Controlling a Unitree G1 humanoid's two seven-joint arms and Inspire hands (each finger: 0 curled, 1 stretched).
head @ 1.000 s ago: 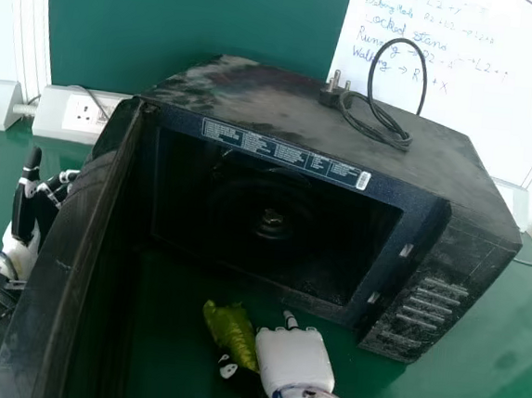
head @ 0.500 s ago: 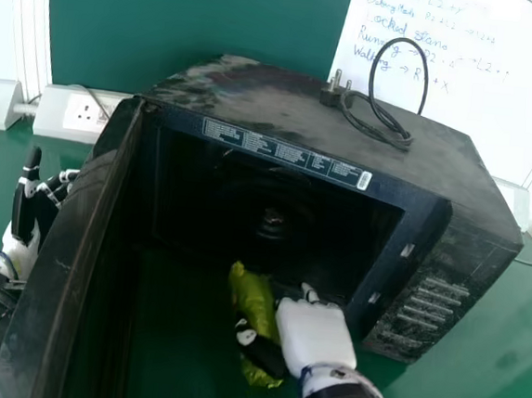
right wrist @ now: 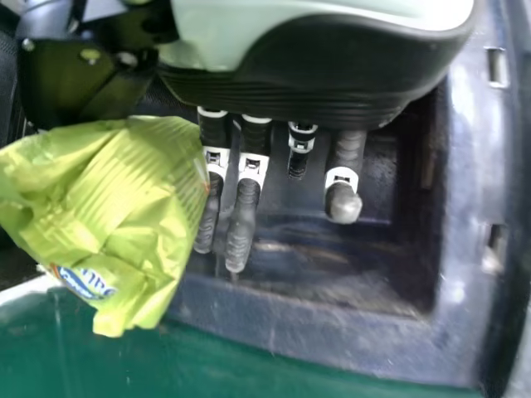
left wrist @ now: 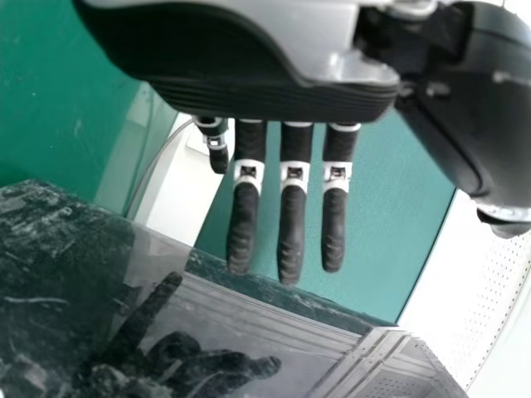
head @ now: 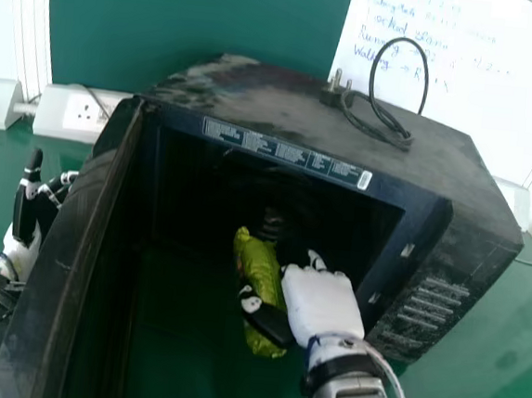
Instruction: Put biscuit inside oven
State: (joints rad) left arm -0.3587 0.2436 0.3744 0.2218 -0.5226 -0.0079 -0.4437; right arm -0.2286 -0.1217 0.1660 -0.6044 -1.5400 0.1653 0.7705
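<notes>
The insertion step seems to be in hand: the black microwave oven (head: 347,122) stands with its door (head: 65,256) swung open toward eight o'clock in the head view, and the next move calls for carrying the load straight in at twelve, clear of the sill (right wrist: 332,340), before letting go. The robot's right hand (head: 322,302), at five o'clock from that view's centre, is closed in a narrow grip on the biscuit packet, thumb across it; the left hand (head: 21,247), at nine beyond the door, has its fingers straight and only partly open. Smallest, the yellow-green biscuit packet (head: 259,273) lies at six, at the oven's mouth, its long axis running from between eleven and twelve to between five and six, far end pointing inward.
</notes>
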